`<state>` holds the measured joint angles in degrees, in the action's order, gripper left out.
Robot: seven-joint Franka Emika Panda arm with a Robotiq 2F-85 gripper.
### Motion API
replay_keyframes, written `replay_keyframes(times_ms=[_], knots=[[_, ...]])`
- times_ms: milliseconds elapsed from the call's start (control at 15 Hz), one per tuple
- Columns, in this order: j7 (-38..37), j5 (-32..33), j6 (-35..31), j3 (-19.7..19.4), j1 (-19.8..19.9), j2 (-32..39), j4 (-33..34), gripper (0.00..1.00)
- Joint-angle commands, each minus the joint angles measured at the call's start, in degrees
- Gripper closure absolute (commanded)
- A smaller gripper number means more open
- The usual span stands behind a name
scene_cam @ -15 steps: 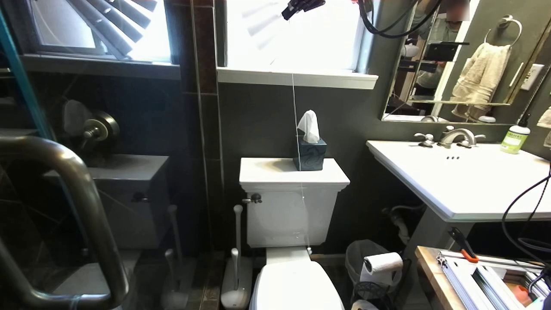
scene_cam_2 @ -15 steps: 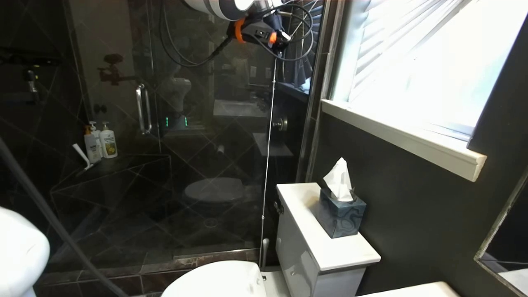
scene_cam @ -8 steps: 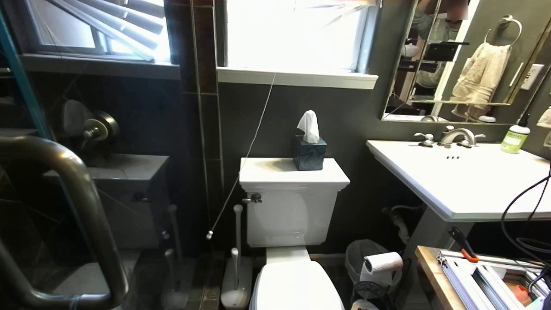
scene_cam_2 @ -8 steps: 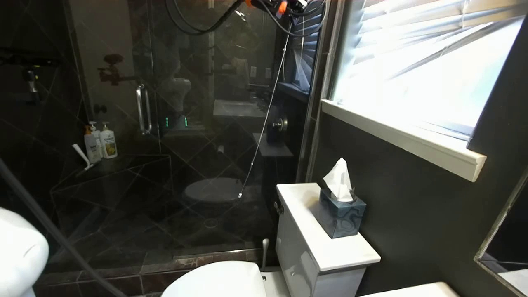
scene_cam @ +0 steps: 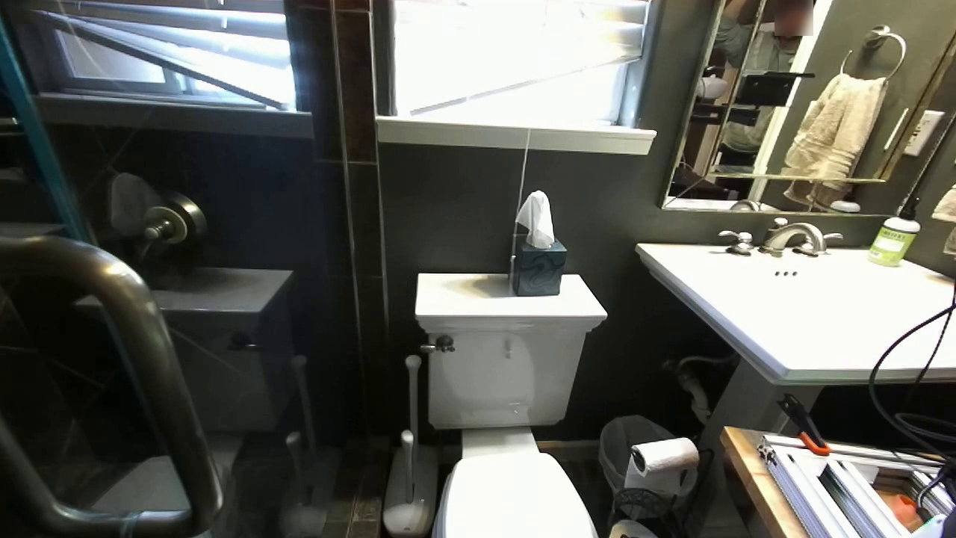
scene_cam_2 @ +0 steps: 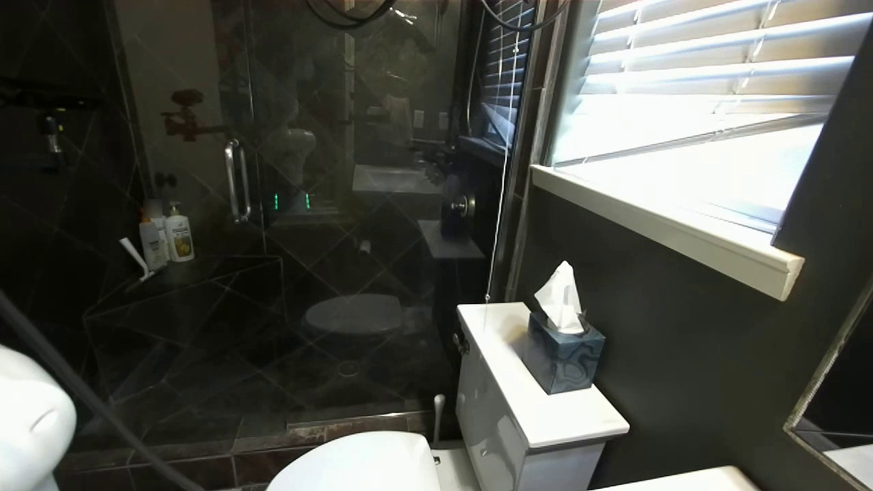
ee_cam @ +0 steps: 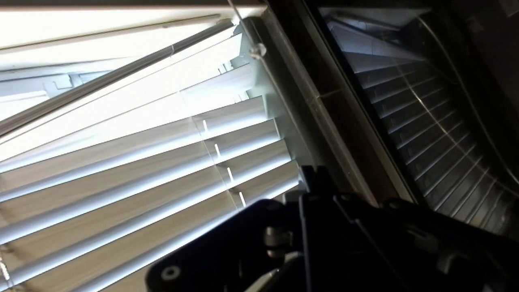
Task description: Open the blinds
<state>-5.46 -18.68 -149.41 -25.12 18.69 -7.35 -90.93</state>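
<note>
The window blinds (scene_cam: 523, 45) hang partly lowered in both exterior views. Their slats (scene_cam_2: 723, 75) are spread, and the bottom rail (scene_cam_2: 696, 140) slants, leaving part of the window uncovered below. A thin white pull cord (scene_cam_2: 501, 204) with small knobs hangs in front of the toilet tank; it also shows in an exterior view (scene_cam: 524, 161). My gripper is out of both exterior views. In the wrist view my black gripper (ee_cam: 315, 172) is shut, and the cord (ee_cam: 258, 50) runs to its fingertips. The slats (ee_cam: 162, 194) are beside it.
A tissue box (scene_cam_2: 565, 351) stands on the toilet tank (scene_cam: 463, 295). The window sill (scene_cam: 515, 136) juts out above. A glass shower wall (scene_cam_2: 341, 225) is beside the toilet. A mirror (scene_cam: 784, 175) and sink (scene_cam: 747, 299) are on the far side.
My gripper has moved up out of the exterior views. The steeply fanned slats have come down and spread, and the bottom rail slants less. The cord has swung and its lower end has risen.
</note>
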Motion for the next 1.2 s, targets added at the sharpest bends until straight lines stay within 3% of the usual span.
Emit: replay_keyframes(times_ms=[0,333,533,867,933,1133], knots=[[-1.46,-2.41,1.35,-1.07,1.02,-0.08,2.60,1.00],[-2.59,-4.61,2.49,-3.14,1.98,0.19,5.15,1.00],[1.39,-8.10,4.87,-3.30,0.32,0.02,5.36,1.00],[3.92,-7.94,12.12,0.06,-2.49,0.63,6.27,1.00],[2.08,-7.03,8.66,-0.33,-1.18,0.33,4.94,0.99],[2.62,-7.04,9.74,0.52,-1.79,0.83,6.29,0.99]])
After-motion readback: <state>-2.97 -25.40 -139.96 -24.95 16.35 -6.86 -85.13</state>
